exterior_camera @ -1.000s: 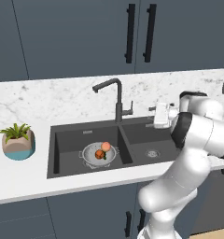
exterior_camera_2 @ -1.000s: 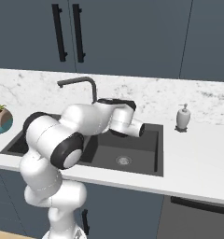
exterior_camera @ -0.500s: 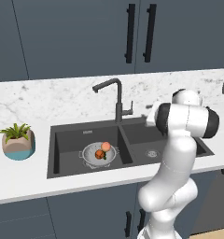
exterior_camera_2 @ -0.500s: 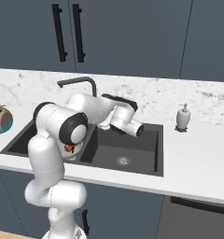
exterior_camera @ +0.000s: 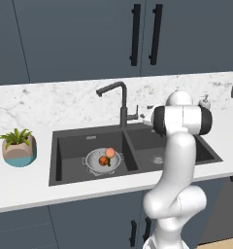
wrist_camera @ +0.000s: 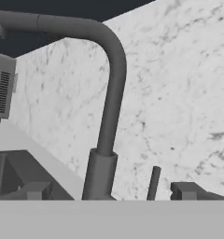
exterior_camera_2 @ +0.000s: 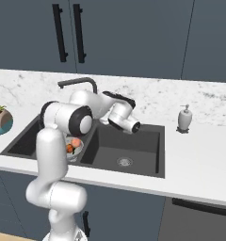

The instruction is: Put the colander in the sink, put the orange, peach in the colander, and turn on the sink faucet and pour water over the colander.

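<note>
White marble bench (exterior_camera: pixel 50 99), dark grey double-basin sink (exterior_camera: pixel 65 146). Perforated silver colander (exterior_camera: pixel 95 160) in left basin, deep orange fruit (exterior_camera: pixel 104 160) and pale peach (exterior_camera: pixel 110 151) inside. Arm swung toward tall dark gooseneck faucet (wrist_camera: pixel 109 93) since a second ago; hand (wrist_camera: pixel 109 191) released, jaws wide, lever (wrist_camera: pixel 153 183) between tips. No water. Faucet step next.

A home kitchen: a white marble surface (exterior_camera: pixel 55 99) and backsplash hold a dark double-basin sink (exterior_camera: pixel 70 146) with a gooseneck faucet (exterior_camera: pixel 119 99). Dark blue cabinets (exterior_camera: pixel 79 39) with black handles hang above, and a soap dispenser (exterior_camera_2: pixel 184 118) and small potted plant (exterior_camera: pixel 19 147) stand beside the sink.
</note>
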{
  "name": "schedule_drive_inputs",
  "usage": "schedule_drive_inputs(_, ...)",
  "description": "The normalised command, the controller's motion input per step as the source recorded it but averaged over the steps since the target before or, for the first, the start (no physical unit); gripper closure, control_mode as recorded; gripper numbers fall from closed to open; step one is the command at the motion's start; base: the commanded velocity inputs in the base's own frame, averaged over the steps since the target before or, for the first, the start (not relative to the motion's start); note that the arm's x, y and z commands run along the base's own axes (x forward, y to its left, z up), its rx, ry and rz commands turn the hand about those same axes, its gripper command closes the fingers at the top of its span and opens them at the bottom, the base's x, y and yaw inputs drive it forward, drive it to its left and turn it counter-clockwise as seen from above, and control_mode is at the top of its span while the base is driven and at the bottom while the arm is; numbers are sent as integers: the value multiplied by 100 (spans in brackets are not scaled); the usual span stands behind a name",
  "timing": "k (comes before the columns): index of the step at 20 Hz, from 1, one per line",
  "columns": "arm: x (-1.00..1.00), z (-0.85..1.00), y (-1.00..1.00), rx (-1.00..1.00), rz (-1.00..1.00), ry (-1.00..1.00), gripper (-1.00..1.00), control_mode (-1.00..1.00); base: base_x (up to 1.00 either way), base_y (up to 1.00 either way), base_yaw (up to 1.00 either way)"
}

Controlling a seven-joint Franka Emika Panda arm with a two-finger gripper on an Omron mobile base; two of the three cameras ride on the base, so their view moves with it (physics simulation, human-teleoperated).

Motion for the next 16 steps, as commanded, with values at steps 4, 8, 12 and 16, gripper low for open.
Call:
schedule_drive_inputs(4, 57, -9, -13, 0, 0, 1, -100, -100, 0, 0, 0)
schedule_drive_inputs(8, 58, -20, -2, 0, 0, 3, -100, -100, 0, 0, 0)
schedule_drive_inputs(12, 58, -24, 0, 0, 0, 1, -100, -100, 0, 0, 0)
schedule_drive_inputs(16, 54, -30, 2, 0, 0, 0, -100, -100, 0, 0, 0)
